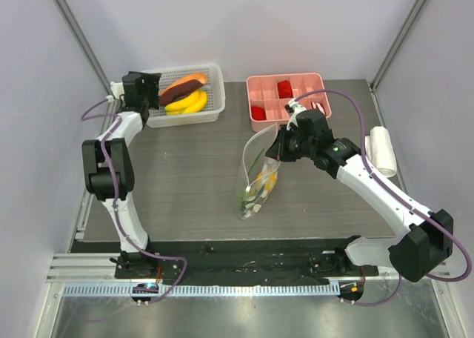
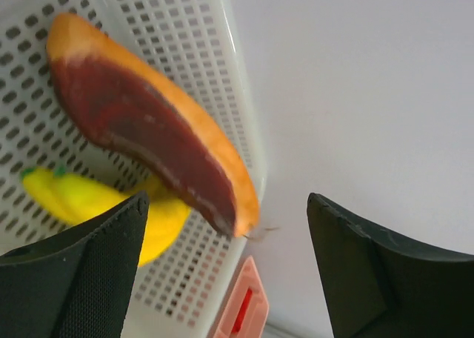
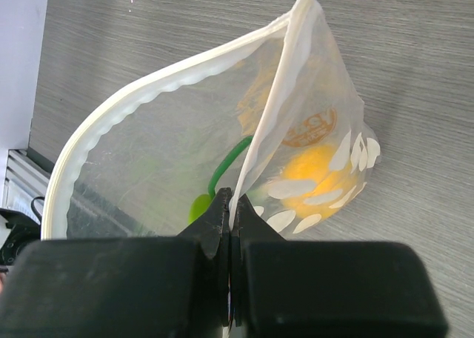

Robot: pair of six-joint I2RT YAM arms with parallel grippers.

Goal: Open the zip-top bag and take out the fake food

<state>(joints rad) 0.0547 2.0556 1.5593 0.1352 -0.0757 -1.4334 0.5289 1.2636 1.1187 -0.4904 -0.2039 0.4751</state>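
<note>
Right fingers (image 1: 285, 147) were shut flat on the zip-top bag (image 1: 255, 176). In the right wrist view they (image 3: 231, 204) pinched a fold of film just below the white zip strip, with no gap between them. The bag sat mid-desk, slightly right of centre. Its long axis ran from the far edge toward the near edge, with the mouth end lifted at the far end by the grip and the closed end resting on the desk. The zip looked parted: the strip bowed into an open loop on the bag (image 3: 185, 130). Inside were a yellow toy piece (image 1: 266, 181) (image 3: 315, 167) and a green piece (image 1: 248, 193) (image 3: 222, 171), the yellow one low in the bag, below the pinch, and the long green one running up the bag toward the pinch. Left fingers (image 1: 141, 93) were spread wide and held nothing. They hung over the white perforated basket (image 1: 215, 75) at the far-left corner. The left wrist view framed the sausage piece (image 2: 148, 138) and bananas (image 2: 89, 201) in the basket (image 2: 222, 56) between those fingers (image 2: 226, 204). From above, the sausage piece (image 1: 181, 86) lay across the bananas (image 1: 189, 103) in the basket, so I judged those two as out. The pink divided tray (image 1: 255, 82) sat at the far edge, just beyond the bag mouth. Key geometry: the bag lay to the right of the free left fingers and nearer the near edge, well apart from them. My read: the left arm has to enter from the far end, along the long axis, to get the last two pieces.
</note>
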